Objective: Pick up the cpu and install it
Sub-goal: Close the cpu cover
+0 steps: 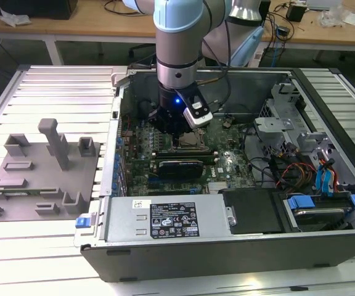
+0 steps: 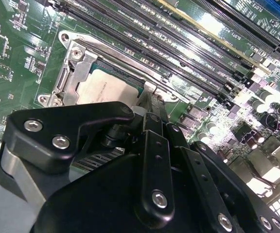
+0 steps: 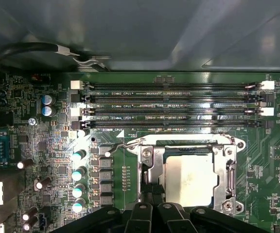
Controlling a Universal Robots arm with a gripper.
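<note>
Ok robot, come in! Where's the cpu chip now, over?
Gripper low over the motherboard socket. Cpu lying flat inside the socket frame. Memory slots alongside, apart from the gripper.

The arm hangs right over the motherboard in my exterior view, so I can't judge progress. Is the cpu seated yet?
Observer: In the first wrist view the cpu lies flat inside the socket frame, silvery top up.
Operator: Where is the gripper relative to it?
Observer: The gripper is at one edge of the cpu, over a side bar of the frame, not above the chip's middle.
Operator: Anything in the memory slots?
Observer: Yes. The four memory slots in the first wrist view hold no modules, but a slot on the frame's other side holds one.
</note>
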